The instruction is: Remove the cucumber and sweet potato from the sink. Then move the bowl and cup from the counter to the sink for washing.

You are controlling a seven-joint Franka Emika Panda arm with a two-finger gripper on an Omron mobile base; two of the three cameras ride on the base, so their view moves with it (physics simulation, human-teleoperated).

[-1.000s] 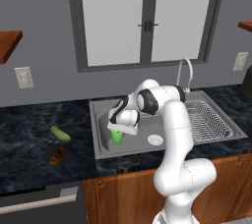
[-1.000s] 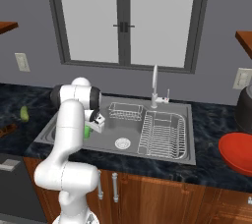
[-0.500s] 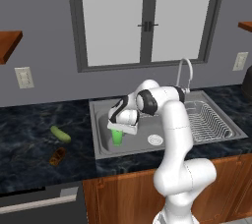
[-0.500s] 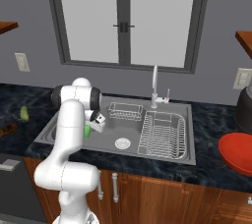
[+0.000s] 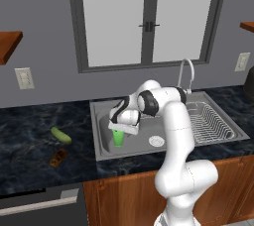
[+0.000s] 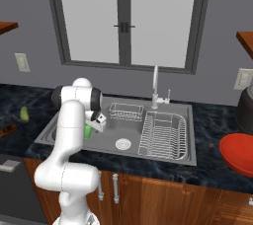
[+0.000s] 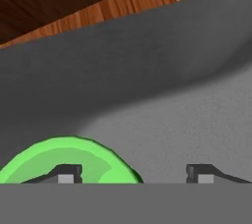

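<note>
The bright green cup (image 5: 118,138) (image 6: 88,131) stands upright on the floor of the sink (image 5: 101,154) (image 6: 106,141), at its left end. My gripper (image 5: 121,129) (image 6: 94,124) hangs just above it, open. In the hand view the gripper (image 7: 135,175) has its tips wide apart, and the cup's rim (image 7: 69,150) lies around the left tip. The cucumber (image 5: 60,135) (image 6: 24,114) and the sweet potato (image 5: 58,157) (image 6: 6,131) lie on the dark counter left of the sink. The red bowl (image 6: 239,152) sits on the counter at the far right.
A wire dish rack (image 5: 211,121) (image 6: 163,135) fills the sink's right half, and a wire basket (image 6: 126,112) stands at its back. The faucet (image 5: 183,74) (image 6: 155,86) rises behind, with the white drain (image 5: 156,141) (image 6: 123,143) mid-basin. A dark pot (image 6: 245,108) stands beyond the bowl.
The fingers have spread apart and let go of the cup, which stays upright in the sink. The arm has hardly moved.
</note>
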